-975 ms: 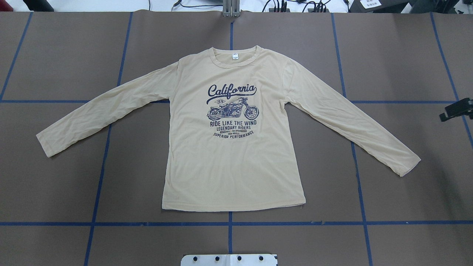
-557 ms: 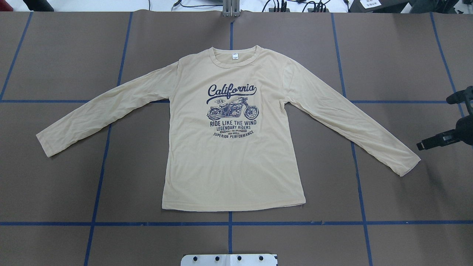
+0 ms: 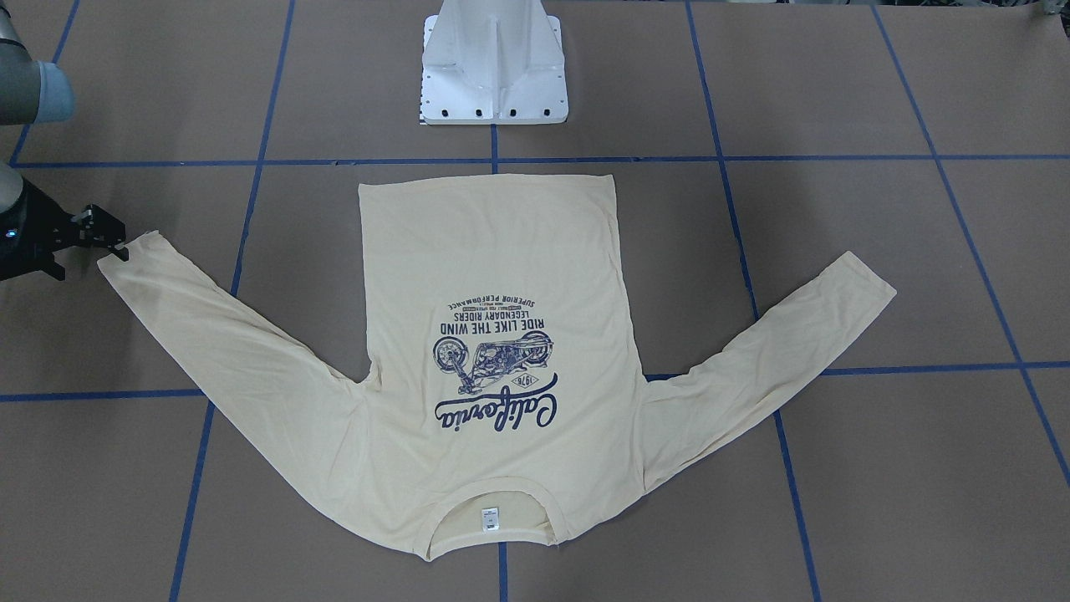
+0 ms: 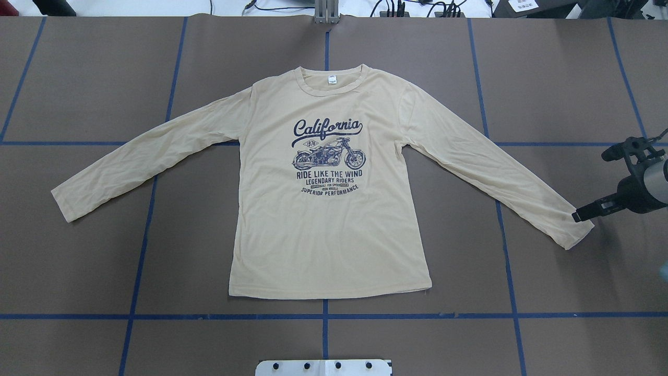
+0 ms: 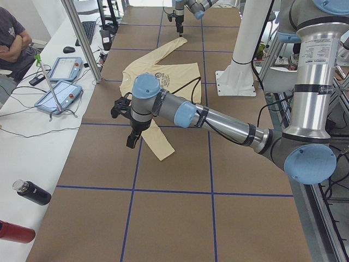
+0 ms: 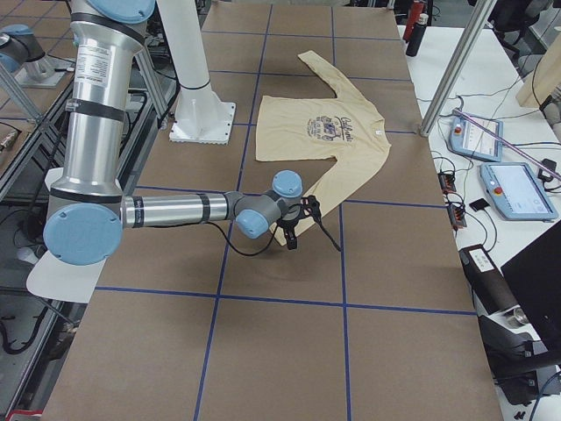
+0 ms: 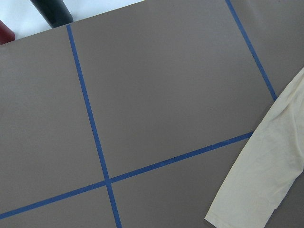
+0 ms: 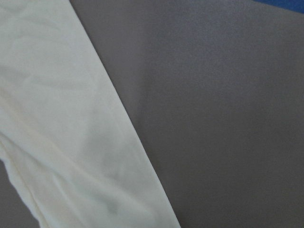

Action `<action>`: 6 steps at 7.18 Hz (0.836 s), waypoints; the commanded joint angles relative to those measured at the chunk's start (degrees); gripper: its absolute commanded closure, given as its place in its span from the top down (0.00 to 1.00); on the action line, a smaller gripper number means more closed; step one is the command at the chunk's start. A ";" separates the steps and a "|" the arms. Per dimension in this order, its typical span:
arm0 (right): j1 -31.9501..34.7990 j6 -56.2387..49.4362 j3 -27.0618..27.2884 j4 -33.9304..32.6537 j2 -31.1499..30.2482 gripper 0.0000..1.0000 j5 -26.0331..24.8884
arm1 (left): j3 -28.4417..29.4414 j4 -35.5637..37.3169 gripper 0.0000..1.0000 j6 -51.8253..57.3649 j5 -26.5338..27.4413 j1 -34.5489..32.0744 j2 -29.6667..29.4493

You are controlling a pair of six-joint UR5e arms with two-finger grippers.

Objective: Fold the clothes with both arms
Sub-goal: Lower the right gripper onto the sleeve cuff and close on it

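Observation:
The cream-yellow long-sleeved shirt (image 4: pixel 323 224) lies flat and face up, sleeves spread, with the "California" print showing (image 3: pixel 493 251). The tip of my right gripper (image 4: pixel 574 216) is at the right sleeve's cuff (image 4: pixel 576 232); the front-facing view also shows the gripper (image 3: pixel 124 248). Its jaws are apart. The right wrist view shows only sleeve cloth (image 8: pixel 57 118) on brown table. My left gripper (image 5: pixel 131 143) appears only in the exterior left view, hovering beside the left cuff (image 5: pixel 161 155), so I cannot tell its state. That cuff (image 7: pixel 256 190) sits at the lower right of the left wrist view.
Blue tape lines divide the brown table. The white pedestal base (image 3: pixel 495 75) stands behind the shirt's hem. On a side bench are control tablets (image 5: pixel 57 93), a black bottle (image 5: pixel 32 192) and a red one (image 5: pixel 13 232). A person (image 5: pixel 11 38) sits nearby.
My right gripper came in from the right edge of the overhead view and moved down and left to the right cuff. The shirt has not moved.

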 commanded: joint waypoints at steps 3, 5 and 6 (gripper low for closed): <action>-0.60 0.16 -1.47 -0.12 0.48 0.98 0.70 | -0.08 0.11 1.00 -0.01 -1.72 -0.09 0.11; -1.47 0.77 -0.68 -0.21 -0.05 0.98 0.53 | 0.19 0.11 1.00 -0.01 -1.72 -0.09 0.12; -1.82 1.03 -0.15 -0.30 -0.48 0.98 -0.08 | 0.19 0.20 1.00 -0.01 -1.72 -0.09 0.12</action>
